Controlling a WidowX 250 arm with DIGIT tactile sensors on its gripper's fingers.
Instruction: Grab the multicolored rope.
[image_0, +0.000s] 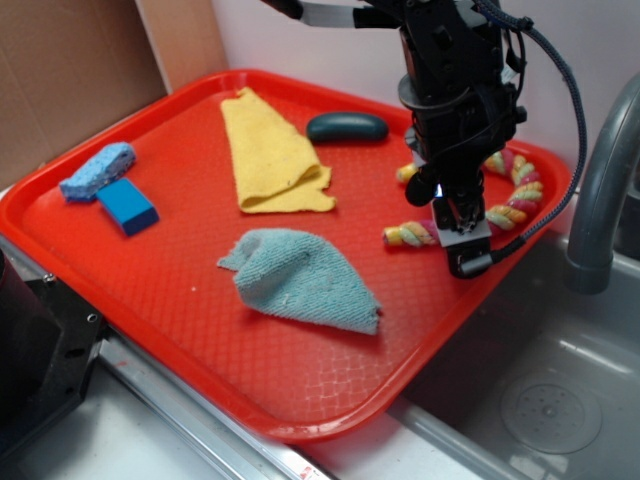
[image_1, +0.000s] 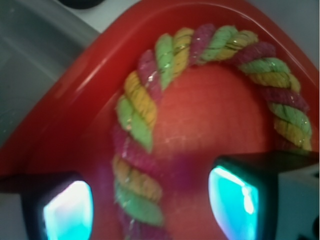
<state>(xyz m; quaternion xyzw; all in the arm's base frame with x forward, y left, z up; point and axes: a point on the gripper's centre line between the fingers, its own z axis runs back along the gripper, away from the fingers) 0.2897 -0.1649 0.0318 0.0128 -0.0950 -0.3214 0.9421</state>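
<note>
At the tray's (image_0: 150, 290) right corner beside the sink, the multicolored rope (image_0: 512, 205) lies in an arch along the rim, and the gripper (image_0: 462, 232) hangs low over its near leg. The wrist view shows what the exterior view hides: the fingers (image_1: 67, 210) are spread, with one leg of the rope (image_1: 135, 165) running between them and nothing pinched. So the approach looks done; lowering, closing and lifting seem left. Only the exterior view shows the yellow cloth (image_0: 270, 155) and light blue towel (image_0: 305, 278), well apart.

Pink-yellow-green twisted rope (image_1: 145, 110), seemingly glittery
</note>
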